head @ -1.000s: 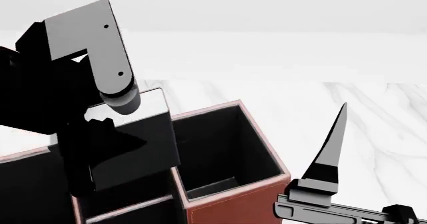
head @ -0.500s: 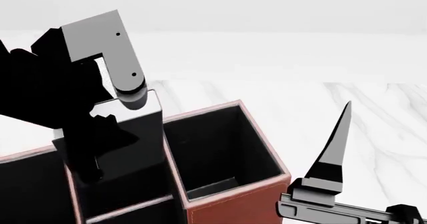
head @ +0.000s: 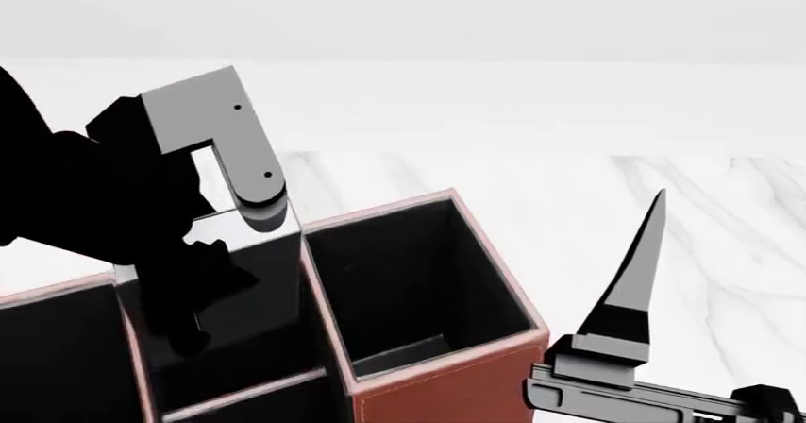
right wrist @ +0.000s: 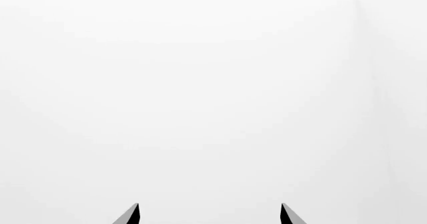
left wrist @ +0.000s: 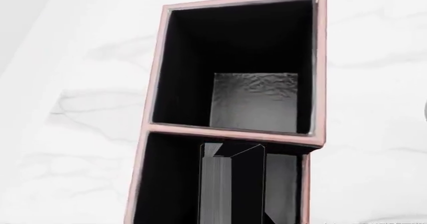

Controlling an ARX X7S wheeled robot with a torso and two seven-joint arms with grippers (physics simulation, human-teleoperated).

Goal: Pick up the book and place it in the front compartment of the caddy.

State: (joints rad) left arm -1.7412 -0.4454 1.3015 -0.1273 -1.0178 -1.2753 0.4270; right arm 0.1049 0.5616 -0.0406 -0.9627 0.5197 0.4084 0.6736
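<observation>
- We are working over the white marble-look worktop (head: 655,215), whose far edge is running across the head view; no corner is showing, so we are placing things only by that far edge and the near side.
- The large reddish-brown leather-look caddy with pinkish rims and black interior (head: 441,385) is sitting toward the near side of the worktop, with several rectangular compartments open upward; the one at its right end is showing a bare floor.
- Our left gripper (head: 233,244) is hanging over the caddy, its fingers pinching the top of the thin flat black rectangular book (head: 240,291).
- The book is standing upright, its lower part already down inside the narrow compartment just left of the empty one, beside the dividing wall; the left wrist view is showing it (left wrist: 233,184) between that compartment's rims. We cannot tell whether it is touching the floor.
- We are judging the book stiff and light, with smooth covers that could slip, so the hold belongs across its flat faces near the top edge.
- Our right gripper (right wrist: 210,215) is idling well right of the caddy, fingers spread and holding nothing.
</observation>
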